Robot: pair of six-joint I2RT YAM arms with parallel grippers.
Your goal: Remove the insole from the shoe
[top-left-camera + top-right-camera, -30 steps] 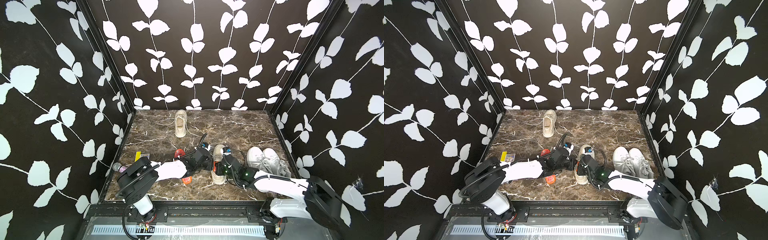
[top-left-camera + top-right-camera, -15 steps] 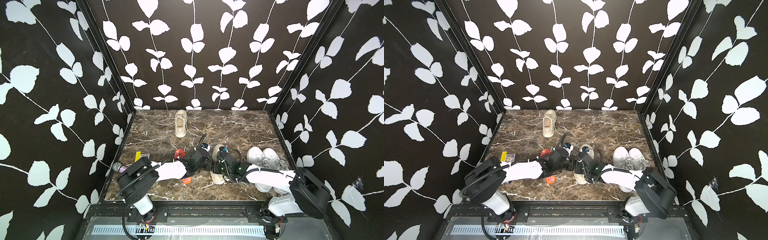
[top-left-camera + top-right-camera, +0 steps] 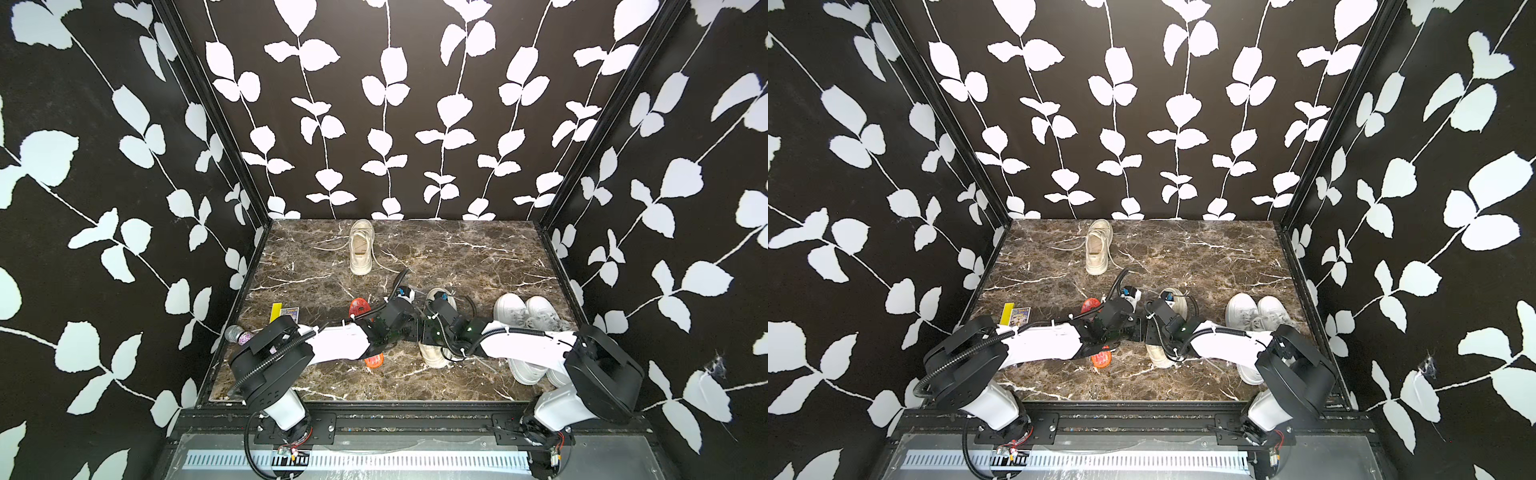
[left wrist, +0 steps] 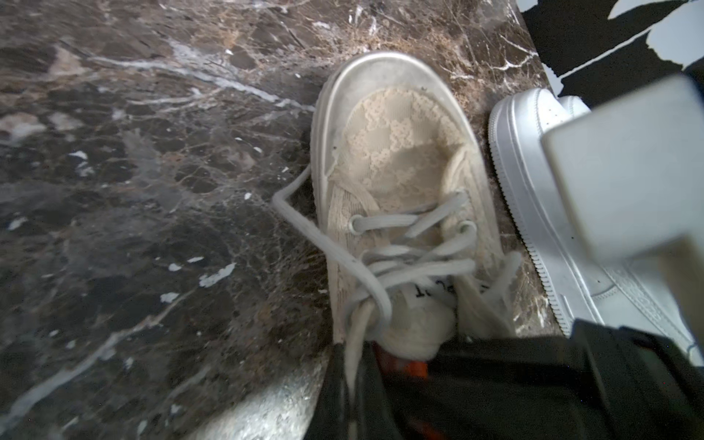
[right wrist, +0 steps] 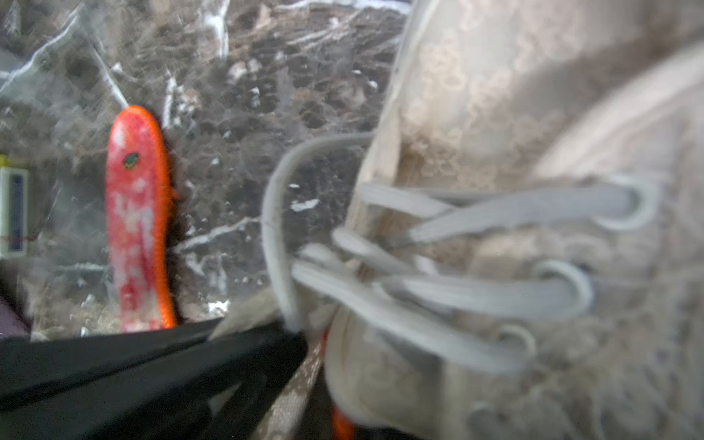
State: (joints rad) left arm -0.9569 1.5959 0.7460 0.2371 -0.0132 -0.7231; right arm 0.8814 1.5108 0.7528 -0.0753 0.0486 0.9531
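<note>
The beige lace sneaker point(image 3: 434, 356) lay near the front middle of the marble tabletop point(image 3: 465, 253), with both arms meeting over it. The left gripper point(image 4: 384, 362) kept its jaws pressed together on the sneaker's collar edge, a lace strand point(image 4: 343, 251) running in between them. The right gripper point(image 5: 304, 350) sat against the sneaker's left side, jaws closed; blur hid whether they pinched anything. The insole was partly hidden inside. An orange-red sole-shaped piece point(image 5: 135, 213) lay just left, and a pair of white sneakers point(image 3: 523, 316) lay just right.
</note>
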